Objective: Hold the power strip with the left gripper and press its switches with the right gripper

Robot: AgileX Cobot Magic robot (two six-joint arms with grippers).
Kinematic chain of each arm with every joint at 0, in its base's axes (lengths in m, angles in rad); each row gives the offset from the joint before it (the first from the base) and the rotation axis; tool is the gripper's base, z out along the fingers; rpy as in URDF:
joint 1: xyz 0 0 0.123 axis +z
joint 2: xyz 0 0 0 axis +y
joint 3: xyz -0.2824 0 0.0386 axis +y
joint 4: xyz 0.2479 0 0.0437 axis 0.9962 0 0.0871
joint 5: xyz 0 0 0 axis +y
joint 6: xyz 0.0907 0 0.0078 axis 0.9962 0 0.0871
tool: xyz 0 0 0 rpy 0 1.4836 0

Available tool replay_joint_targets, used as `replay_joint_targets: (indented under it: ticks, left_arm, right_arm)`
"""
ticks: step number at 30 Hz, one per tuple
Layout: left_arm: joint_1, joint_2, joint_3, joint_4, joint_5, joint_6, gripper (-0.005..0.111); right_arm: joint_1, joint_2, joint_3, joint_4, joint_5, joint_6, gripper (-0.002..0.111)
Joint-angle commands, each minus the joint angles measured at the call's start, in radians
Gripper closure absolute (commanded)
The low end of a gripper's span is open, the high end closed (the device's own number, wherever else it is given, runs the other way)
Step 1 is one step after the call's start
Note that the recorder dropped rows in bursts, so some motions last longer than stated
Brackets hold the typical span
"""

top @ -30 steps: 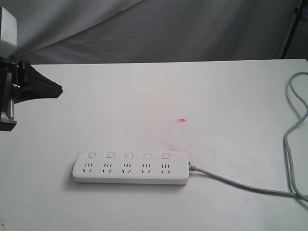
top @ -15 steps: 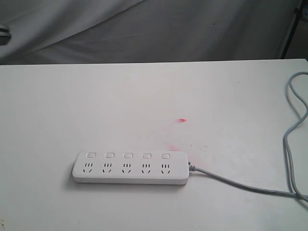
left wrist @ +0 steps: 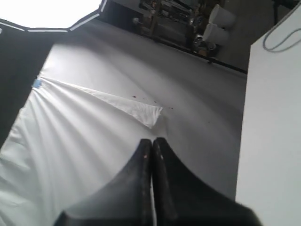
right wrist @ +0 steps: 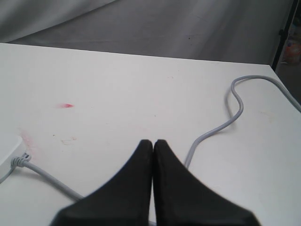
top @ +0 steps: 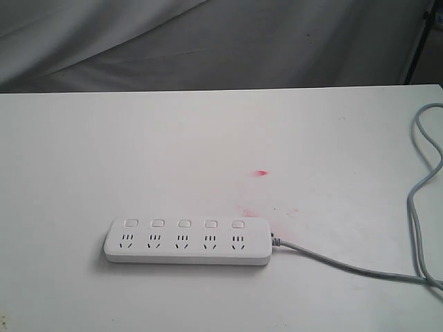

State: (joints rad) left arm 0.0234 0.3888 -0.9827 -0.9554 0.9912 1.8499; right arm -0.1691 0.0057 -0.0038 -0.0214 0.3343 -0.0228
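Our left gripper (left wrist: 151, 141) and right gripper (right wrist: 153, 142) both have their jaws clenched on nothing. The power strip (top: 187, 241) lies flat and unheld on the surface (top: 208, 138). If we press its switches (top: 183, 223) before bracing it, it may slide, and the right arm could snag the grey cable (right wrist: 214, 132).

White power strip (top: 187, 254), same white all over. Its switches (top: 183, 223) are white too, with a thin grey outline. The socket slots (top: 181, 242) are dark, in five repeated groups. Light grey cable (top: 346, 265). Plain white table (top: 173, 138) with one small bright red spot (top: 261, 173) and faint pink smears (top: 250, 209). Grey-white backdrop cloth (top: 242, 41) with soft shadowed folds. Black stand (top: 417, 48). Matte black left gripper (left wrist: 151, 141). In the left wrist view the cloth runs from white to grey, with tiny reddish specks (left wrist: 153, 100) and a small blue tag (left wrist: 36, 84). Matte black right gripper (right wrist: 153, 142).
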Motion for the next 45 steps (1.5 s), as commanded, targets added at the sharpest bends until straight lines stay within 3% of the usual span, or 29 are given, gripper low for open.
replay_joint_targets:
  ticks: [1,8,16,21,45]
  left_arm:
    - [-0.005,-0.118,-0.006,-0.008,-0.001,-0.011,0.106]
    - [0.009,-0.232,-0.006,-0.008,-0.001,-0.011,0.106]
    - [0.095,-0.322,-0.006,-0.008,-0.001,-0.011,0.106]
    - [0.095,-0.389,-0.006,-0.008,-0.001,-0.011,0.106]
    - [0.095,-0.389,0.027,-0.023,0.026,-0.011,0.106]
  right_arm:
    - [-0.001,-0.006,0.004,0.006,0.000,0.002,0.108]
    - [-0.001,-0.006,0.004,0.006,0.000,0.002,0.108]
    - [-0.001,-0.006,0.004,0.006,0.000,0.002,0.108]
    - [-0.001,-0.006,0.004,0.006,0.000,0.002,0.108]
    - [-0.001,-0.006,0.004,0.006,0.000,0.002,0.108]
